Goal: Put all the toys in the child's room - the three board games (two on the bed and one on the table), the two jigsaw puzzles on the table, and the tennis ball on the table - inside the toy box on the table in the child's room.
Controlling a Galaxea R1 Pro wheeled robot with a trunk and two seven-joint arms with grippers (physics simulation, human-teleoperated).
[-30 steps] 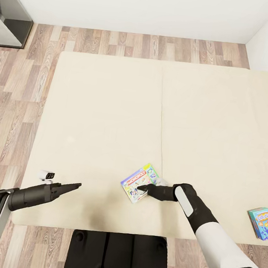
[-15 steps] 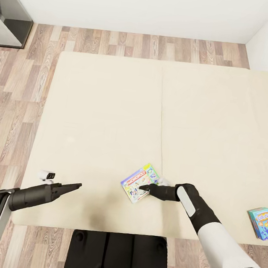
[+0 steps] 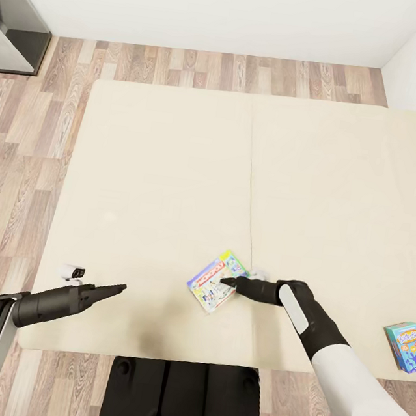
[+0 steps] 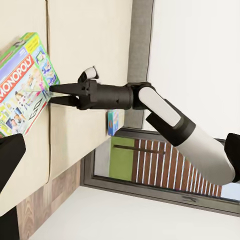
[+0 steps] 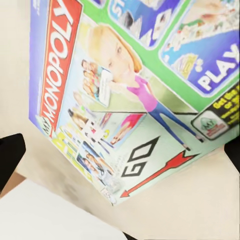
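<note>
**Right pincer backing off the game box's edge – slip risk**

Since a sec ago my right pincer [image 3: 227,281] has slid a bit toward the bed's far side and to my right, and the green-edged board game [image 3: 217,281] has turned slightly w/ it. Tips sit at the box's right edge; in the left wrist view the two fingers [image 4: 60,90] show a narrow gap at that edge, so they look parted, not clamped; can't tell if they bite the lid. Box lies flat on the bed [image 3: 165,183] by the mattress seam, near my side. Small blue board game [image 3: 406,346] is well apart, by the bed's right edge. Left pincer [image 3: 119,287] hangs over the near-left mattress, tips wide apart, holding nothing.

Risks, imo: grip only on a thin edge → box pivots or drops on lift; soft mattress lets the lower finger dig in, not under; pushing shoves the box off instead of seating it.
</note>
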